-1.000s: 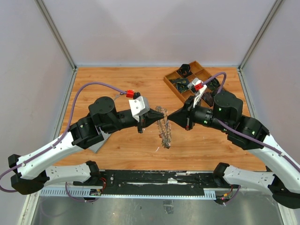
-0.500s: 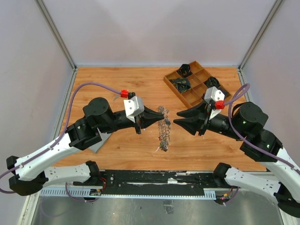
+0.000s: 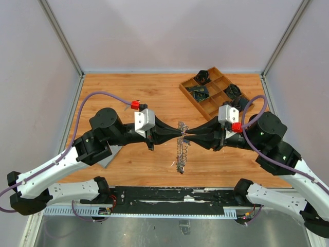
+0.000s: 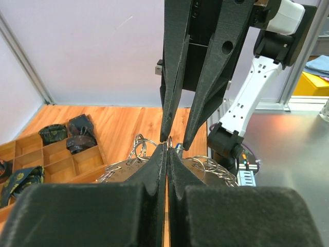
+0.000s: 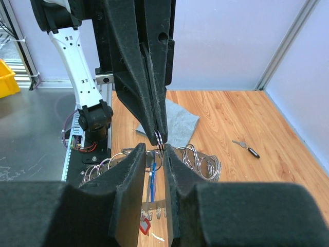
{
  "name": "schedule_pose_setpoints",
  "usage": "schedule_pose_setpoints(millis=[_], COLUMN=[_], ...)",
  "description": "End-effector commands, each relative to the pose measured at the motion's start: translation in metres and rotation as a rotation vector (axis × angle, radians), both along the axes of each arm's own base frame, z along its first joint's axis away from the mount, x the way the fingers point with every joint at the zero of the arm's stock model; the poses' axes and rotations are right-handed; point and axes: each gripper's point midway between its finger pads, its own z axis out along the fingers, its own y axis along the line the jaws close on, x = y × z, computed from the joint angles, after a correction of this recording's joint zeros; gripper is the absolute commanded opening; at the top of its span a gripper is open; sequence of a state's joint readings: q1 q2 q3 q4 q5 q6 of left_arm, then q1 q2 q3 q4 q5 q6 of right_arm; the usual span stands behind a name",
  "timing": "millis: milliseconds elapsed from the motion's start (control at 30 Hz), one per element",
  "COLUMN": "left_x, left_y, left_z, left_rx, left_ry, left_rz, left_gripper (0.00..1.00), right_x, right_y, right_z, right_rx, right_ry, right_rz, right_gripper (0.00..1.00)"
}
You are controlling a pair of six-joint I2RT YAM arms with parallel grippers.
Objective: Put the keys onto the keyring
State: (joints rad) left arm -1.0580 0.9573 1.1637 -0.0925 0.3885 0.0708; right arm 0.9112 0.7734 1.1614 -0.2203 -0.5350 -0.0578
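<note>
Keyring [image 3: 180,152], one (pinched), left tool [image 3: 180,135], right tool [image 3: 188,135]

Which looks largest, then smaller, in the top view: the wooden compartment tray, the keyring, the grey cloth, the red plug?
1. wooden compartment tray
2. keyring
3. red plug
Unranked: grey cloth, mostly hidden under the left arm.

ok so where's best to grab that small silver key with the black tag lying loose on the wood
Grip the small silver key by its black tag, coming straight down. It lies flat on the wooden table, so no side approach gets under it, and the tag looks its thickest part.
</note>
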Motion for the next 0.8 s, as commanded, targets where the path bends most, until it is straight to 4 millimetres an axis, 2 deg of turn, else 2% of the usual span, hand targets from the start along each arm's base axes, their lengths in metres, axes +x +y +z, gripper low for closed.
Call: schedule_pose_setpoints(millis=[0, 333, 400, 467, 767], left_x=[-0.012, -0.014, -0.014, -0.013, -0.014], left_y=[0.006, 0.008, 0.008, 0.008, 0.008], left_z=[0.031, 0.034, 0.034, 0.033, 0.033], left_rx=[-0.103, -0.11, -0.109, -0.106, -0.108], left_ry=[-0.06, -0.066, -0.067, -0.066, -0.067], left_rz=[-0.038, -0.042, -0.038, -0.035, -0.043], left_gripper=[0.0, 0.0, 0.01, 0.01, 0.01], right_x=[-0.011, -0.009, -0.01, -0.012, -0.015], right_y=[-0.001, 0.003, 0.002, 0.0, 0.0], right_z=[0.014, 0.006, 0.007, 0.012, 0.015], right_rx=[0.029, -0.004, 0.0, 0.014, 0.019], right_ry=[-0.054, -0.035, -0.037, -0.043, -0.034], right_rz=[0.048, 0.053, 0.056, 0.06, 0.072], right_gripper=[0.2, 0.21, 0.28, 0.3, 0.23])
